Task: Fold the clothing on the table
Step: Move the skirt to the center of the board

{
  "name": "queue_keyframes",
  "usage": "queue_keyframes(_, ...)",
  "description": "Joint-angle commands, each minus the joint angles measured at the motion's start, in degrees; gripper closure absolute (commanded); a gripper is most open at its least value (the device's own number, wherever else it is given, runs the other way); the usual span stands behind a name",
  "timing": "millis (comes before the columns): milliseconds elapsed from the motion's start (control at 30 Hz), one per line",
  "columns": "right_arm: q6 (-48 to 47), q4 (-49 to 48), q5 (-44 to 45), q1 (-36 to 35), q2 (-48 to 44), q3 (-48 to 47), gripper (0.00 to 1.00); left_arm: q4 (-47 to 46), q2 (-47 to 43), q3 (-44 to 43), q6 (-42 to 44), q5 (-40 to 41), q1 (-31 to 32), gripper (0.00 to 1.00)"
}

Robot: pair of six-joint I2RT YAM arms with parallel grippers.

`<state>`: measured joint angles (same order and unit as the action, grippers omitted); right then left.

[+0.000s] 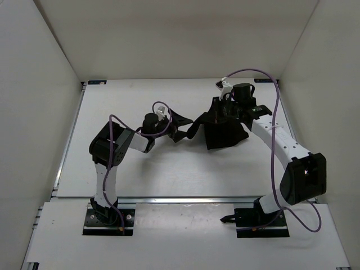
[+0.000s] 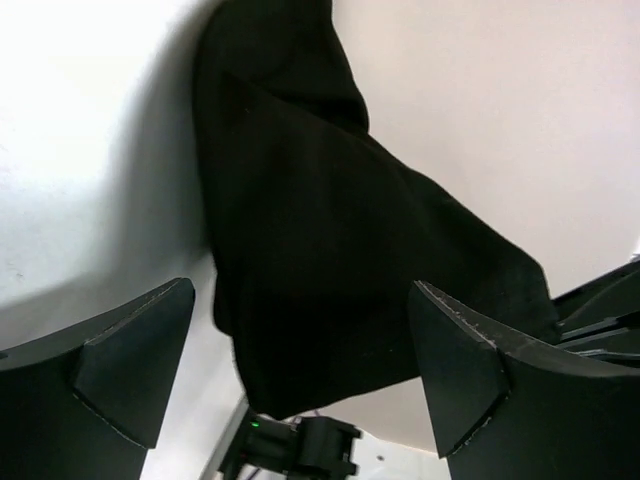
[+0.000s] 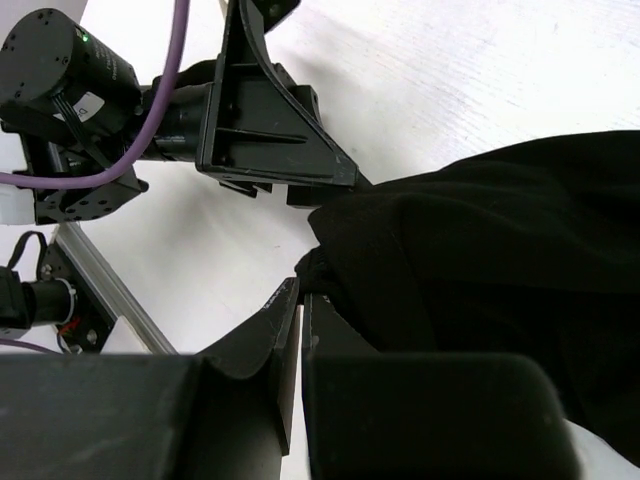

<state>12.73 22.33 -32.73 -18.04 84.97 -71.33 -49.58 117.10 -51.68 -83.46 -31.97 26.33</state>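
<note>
On table | left gripper wide open, facing clothing | right gripper clenched, seemingly pinching clothing edge

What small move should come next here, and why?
Probably close the left claw: it stands wide open with the clothing seemingly between its jaws, while the right claw is already shut on another edge. A second grip would let both arms lift and fold it.

Matte white back wall, white left wall, white right wall, soft even light.
</note>
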Motion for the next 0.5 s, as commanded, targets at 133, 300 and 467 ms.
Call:
queue_keyframes(133,-2.3,-3.4,-0.2,-0.8,-2.7,2.2,1.00,-6.3,-1.8,1.4,-7.2,0.0,1.1,0.12)
queue_keyframes(300,-1.4,-5.1,-0.7,-0.1,-3.5,3.7,1.00,-7.0,-2.4,1.5,-8.6,-1.1,0.7,0.29)
queue_keyframes(467,-1.2,-6.0,0.5,-0.7,-3.7,4.9,1.00,-5.3,-3.0,1.7,-7.4,-2.5,1.2,0.55)
